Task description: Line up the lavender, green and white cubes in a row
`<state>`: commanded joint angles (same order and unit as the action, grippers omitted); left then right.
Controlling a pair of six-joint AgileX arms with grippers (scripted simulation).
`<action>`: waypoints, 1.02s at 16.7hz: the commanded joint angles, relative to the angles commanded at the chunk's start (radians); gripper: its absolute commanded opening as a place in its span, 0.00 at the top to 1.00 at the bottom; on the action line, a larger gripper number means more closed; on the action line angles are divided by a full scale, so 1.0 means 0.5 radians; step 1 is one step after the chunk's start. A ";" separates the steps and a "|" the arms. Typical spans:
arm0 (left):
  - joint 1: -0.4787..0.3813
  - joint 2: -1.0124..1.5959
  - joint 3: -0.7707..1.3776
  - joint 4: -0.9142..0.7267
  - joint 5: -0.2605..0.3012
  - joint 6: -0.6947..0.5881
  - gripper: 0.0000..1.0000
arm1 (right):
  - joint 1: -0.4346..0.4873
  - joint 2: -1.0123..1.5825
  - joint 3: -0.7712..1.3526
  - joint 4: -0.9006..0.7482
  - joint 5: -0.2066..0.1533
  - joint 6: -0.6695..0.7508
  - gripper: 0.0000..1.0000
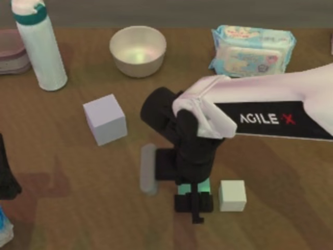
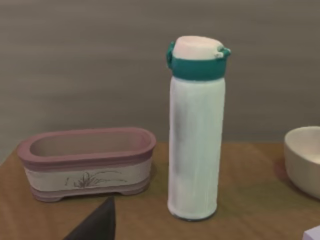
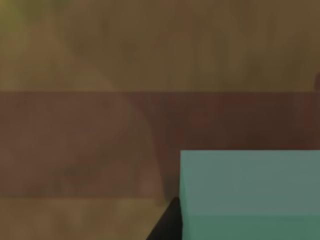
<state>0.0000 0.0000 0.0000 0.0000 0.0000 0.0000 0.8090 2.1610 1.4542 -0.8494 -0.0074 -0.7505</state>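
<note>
Writing: "AGILE·X" is showing in white and red letters on the black band of the right arm [image 1: 270, 117]. The print on the wipes packet [image 1: 252, 50] is too small to read. A plant sketch is showing on the side of the planter [image 2: 87, 162].

Right hand [image 1: 193, 200]: reaching over the bench [image 1: 78, 208] from the right side, sitting over the green cube [image 1: 204, 185]; whether its fingers are clamping that cube cannot be told. In the right wrist view the green cube is filling the corner, with one dark fingertip [image 3: 167, 222] just beside its edge.

Green cube: lying on the bench near the front, mostly hidden under the hand.

White cube [image 1: 232, 195]: standing just beside the green cube, toward the right, sides square to the bench edge.

Lavender cube [image 1: 105, 119]: sitting well apart to the left and farther back, turned slightly askew.

Containers: cream bowl [image 1: 138, 50] at the back, nothing showing inside it; pink-rimmed planter at the back left, nothing showing inside it; white bottle [image 1: 39, 44] with teal band standing upright, lid closed.

Left arm [image 1: 6, 174]: resting at the left edge.
</note>
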 joint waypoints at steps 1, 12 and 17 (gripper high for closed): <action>0.000 0.000 0.000 0.000 0.000 0.000 0.00 | 0.000 0.000 0.000 0.000 0.000 0.000 0.92; 0.000 0.000 0.000 0.000 0.000 0.000 0.00 | 0.000 0.000 0.000 0.000 0.000 0.000 0.10; 0.000 0.000 0.000 0.000 0.000 0.000 0.00 | 0.000 0.000 0.000 0.000 0.000 0.000 0.00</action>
<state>0.0000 0.0000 0.0000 0.0000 0.0000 0.0000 0.8090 2.1610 1.4542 -0.8494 -0.0074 -0.7505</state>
